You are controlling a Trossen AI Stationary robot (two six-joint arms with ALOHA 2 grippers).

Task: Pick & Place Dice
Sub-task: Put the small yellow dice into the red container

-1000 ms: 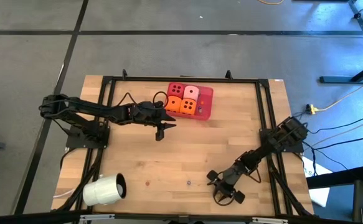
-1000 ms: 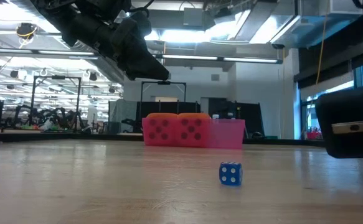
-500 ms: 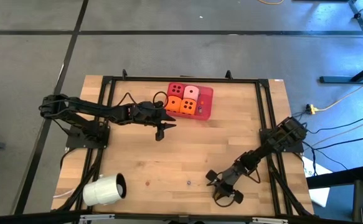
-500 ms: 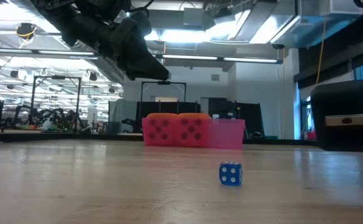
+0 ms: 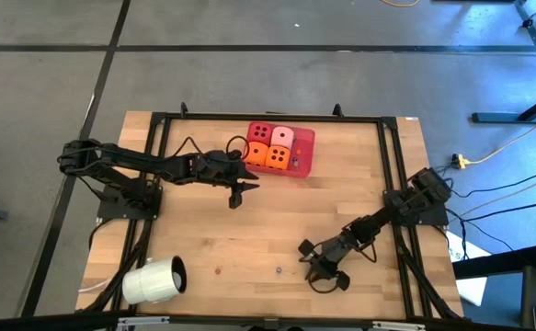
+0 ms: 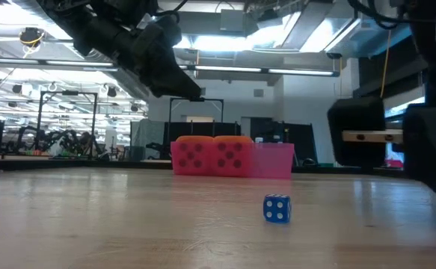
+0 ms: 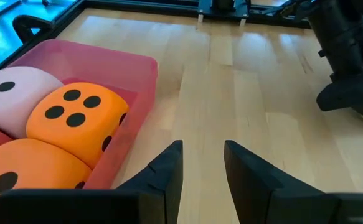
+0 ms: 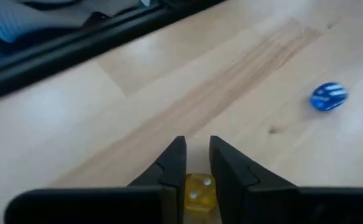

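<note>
Light wooden slatted table (image 5: 249, 230) has wide bare planks mid-span. My left arm reaches in from the left edge, left gripper (image 5: 235, 195) hanging above the wood just beside the flat translucent red plastic tray (image 5: 305, 153) at the far edge, fingers (image 7: 169, 171) slightly apart, gripping nothing. All four soft foam dice sit in the tray: two orange (image 5: 267, 154), one red (image 5: 260, 133), one pale pink (image 5: 283, 137). My right arm angles in from the right edge, right gripper (image 5: 318, 272) low near the front edge, pinched onto a tiny yellow die (image 8: 198, 188). A tiny blue die (image 8: 328, 97) lies nearby on open wood.
</note>
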